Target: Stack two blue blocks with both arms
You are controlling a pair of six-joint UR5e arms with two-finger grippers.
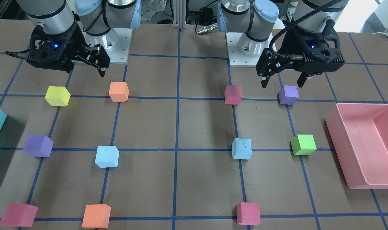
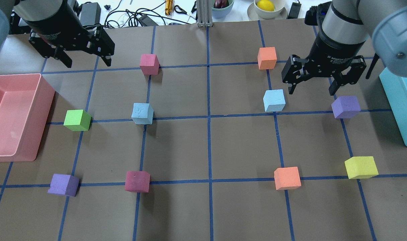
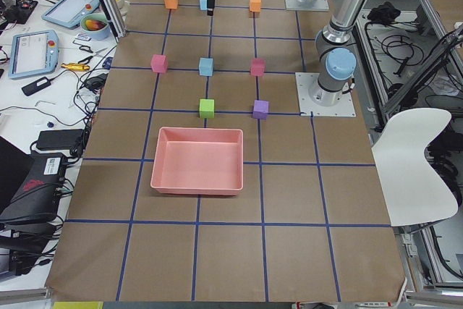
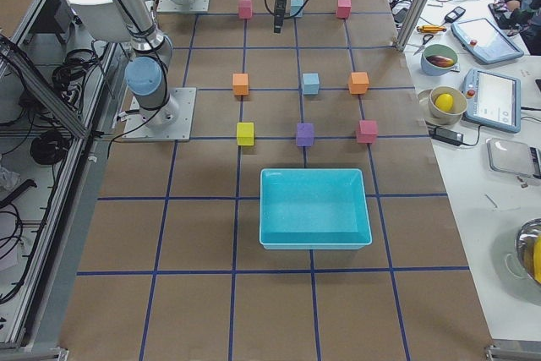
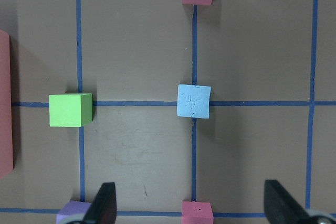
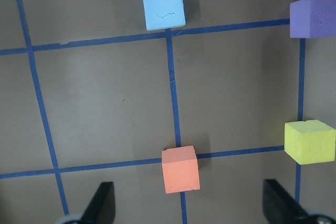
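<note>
Two pale blue blocks rest on the table, apart from each other. The left blue block [image 2: 142,113] [image 1: 242,149] lies centred in the left wrist view [image 5: 193,101]. The right blue block [image 2: 274,100] [image 1: 107,156] lies at the top of the right wrist view [image 6: 164,6]. My left gripper [image 2: 83,58] [image 1: 281,83] hangs open and empty, high over the table. My right gripper [image 2: 314,85] [image 1: 85,68] is also open, empty and raised, just beside the right blue block in the overhead view. Neither gripper touches a block.
A pink bin [image 2: 43,113] stands at the left end and a teal bin [image 2: 401,110] at the right end. Green [image 2: 77,120], purple [image 2: 346,107], orange [image 2: 267,58], magenta [image 2: 149,64] and yellow [image 2: 360,167] cubes sit spaced on the blue tape grid.
</note>
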